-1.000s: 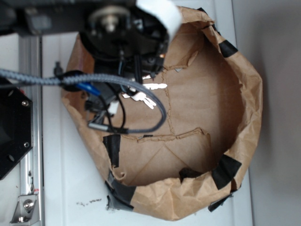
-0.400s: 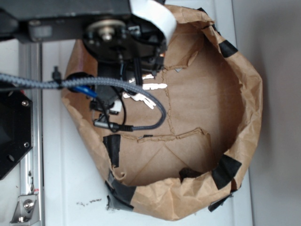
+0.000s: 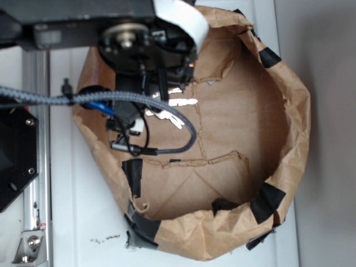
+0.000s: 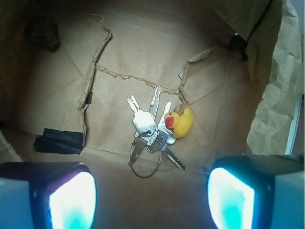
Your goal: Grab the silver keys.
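Overhead, exterior view: arm unchanged since the frame just before, having earlier shifted slightly; descent apparently paused. Silver keys (image 3: 177,108) lie on the paper bag (image 3: 289,139) floor, partly under the arm. Wrist view: gripper (image 4: 151,191) spread wide, empty; keys centred between fingers, touching yellow duck (image 4: 180,122) on right.

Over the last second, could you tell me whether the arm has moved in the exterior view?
Yes. Against the taped paper bag, the arm's round motor housing sits lower in the picture than a second ago, while the silver keys lie unmoved.
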Robot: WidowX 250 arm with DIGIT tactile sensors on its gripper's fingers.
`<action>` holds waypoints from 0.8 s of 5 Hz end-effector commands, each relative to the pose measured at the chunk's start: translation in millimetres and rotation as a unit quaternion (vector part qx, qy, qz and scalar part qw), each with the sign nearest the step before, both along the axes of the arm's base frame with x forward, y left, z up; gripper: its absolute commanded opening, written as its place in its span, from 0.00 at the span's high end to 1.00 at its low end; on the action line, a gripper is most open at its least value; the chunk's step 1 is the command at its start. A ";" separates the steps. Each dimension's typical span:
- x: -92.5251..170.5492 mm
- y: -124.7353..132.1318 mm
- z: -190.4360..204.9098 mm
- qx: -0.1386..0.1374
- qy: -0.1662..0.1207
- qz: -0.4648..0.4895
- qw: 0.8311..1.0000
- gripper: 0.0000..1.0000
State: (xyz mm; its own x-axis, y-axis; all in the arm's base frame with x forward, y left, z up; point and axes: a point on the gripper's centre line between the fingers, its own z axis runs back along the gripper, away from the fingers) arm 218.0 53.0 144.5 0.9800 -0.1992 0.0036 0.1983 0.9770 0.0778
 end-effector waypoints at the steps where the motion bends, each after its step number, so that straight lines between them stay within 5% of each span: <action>1: 34.5 -15.7 -39.2 0.048 -0.023 0.034 0.998 0.00; 3: 3.9 -25.5 -73.8 0.075 -0.002 0.027 0.997 0.00; 4: -3.6 -10.5 -88.7 0.092 0.045 0.030 0.994 0.00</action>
State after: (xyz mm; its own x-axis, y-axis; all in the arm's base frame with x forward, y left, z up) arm 211.9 40.8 47.4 0.9778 -0.1450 -0.1514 0.1786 0.9542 0.2399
